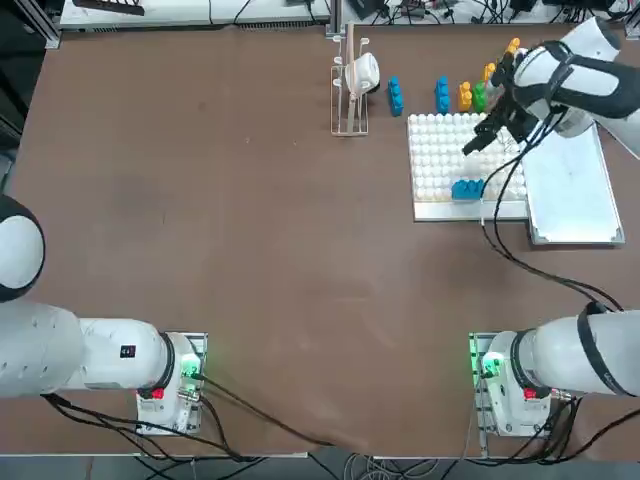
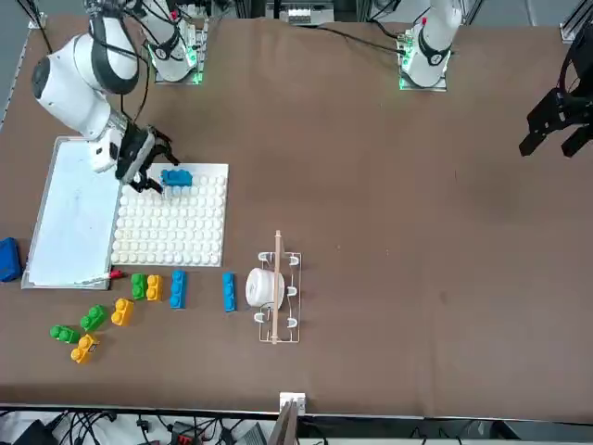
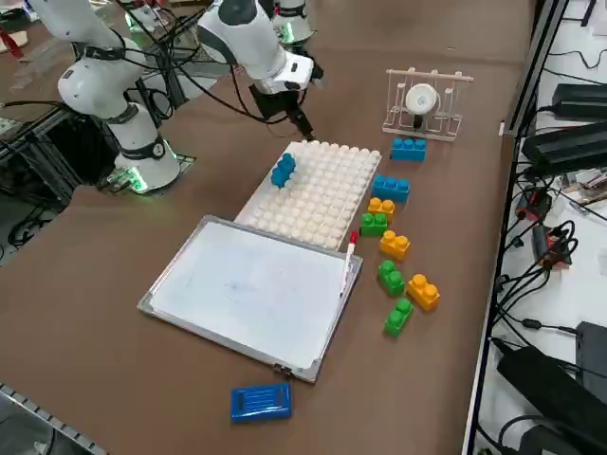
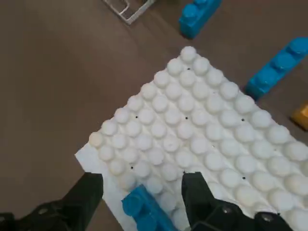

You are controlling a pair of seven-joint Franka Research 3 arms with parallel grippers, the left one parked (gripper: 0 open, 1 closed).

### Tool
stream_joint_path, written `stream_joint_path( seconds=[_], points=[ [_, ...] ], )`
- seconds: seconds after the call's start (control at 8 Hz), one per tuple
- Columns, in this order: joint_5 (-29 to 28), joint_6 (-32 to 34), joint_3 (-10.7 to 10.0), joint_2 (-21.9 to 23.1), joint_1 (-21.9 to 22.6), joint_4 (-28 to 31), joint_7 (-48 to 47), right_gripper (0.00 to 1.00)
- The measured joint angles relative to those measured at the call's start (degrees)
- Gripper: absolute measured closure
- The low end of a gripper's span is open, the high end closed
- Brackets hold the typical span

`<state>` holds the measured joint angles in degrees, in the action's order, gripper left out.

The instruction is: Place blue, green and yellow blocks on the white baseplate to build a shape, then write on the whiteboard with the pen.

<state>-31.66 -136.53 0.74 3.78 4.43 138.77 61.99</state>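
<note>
Our right gripper (image 4: 142, 192) hangs over the white baseplate (image 1: 440, 150), fingers spread and empty, with one blue block (image 1: 467, 188) seated near the plate's edge below it. The loose blocks (image 2: 153, 287) lie on the table beside the plate. We judge them light, rigid and slick; pinch the flat sides.

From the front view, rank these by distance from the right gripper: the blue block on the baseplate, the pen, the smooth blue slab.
Right gripper is open above the white baseplate.
1. Blue block, right beside it on the baseplate.
2. Pen, at the whiteboard's far edge.
3. Blue slab, beyond the whiteboard.
</note>
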Motion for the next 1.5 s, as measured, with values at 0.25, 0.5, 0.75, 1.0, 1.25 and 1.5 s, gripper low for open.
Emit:
stream_joint_path(
  seconds=[0.25, 0.5, 0.75, 1.0, 1.25, 1.5],
  points=[
    [3.9, 0.0, -0.5, -7.8, -1.3, -7.2, -9.8, 0.0],
    [7.5, 1.1, -0.9, -14.7, -1.7, -14.3, -22.2, 0.0],
    [14.0, 9.2, -1.6, -20.4, -1.7, -23.2, -36.8, 0.0],
    [17.8, 17.5, -2.6, -25.8, -1.7, -33.6, -47.4, 0.0],
    [19.9, 18.0, -3.2, -30.5, -1.7, -38.9, -54.0, 0.0],
    [21.4, 18.0, -3.5, -35.0, -1.7, -43.9, -57.6, 0.0]
  ],
)
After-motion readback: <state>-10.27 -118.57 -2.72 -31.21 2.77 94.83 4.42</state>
